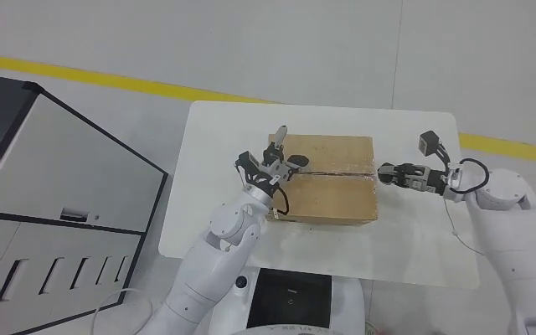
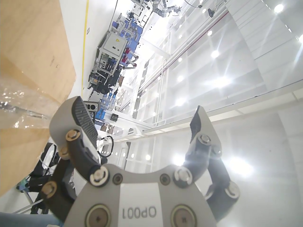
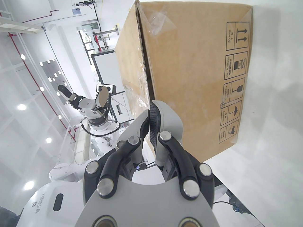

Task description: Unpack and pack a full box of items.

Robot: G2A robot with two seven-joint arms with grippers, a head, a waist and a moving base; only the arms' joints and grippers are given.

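Box [image 1: 331,177]: cardboard, flaps closed, clear tape along seam; centre of white table [image 1: 419,243].
Left gripper [image 1: 287,148]: at box's 9 o'clock end, fingers wide apart, holding nothing.
Right gripper [image 1: 383,173]: at box's 3 o'clock end, fingers together, tips at the seam.

Brown box [image 1: 331,188] (black symbols on one side), white table [image 1: 218,159], yellow floor stripe [image 1: 100,78]
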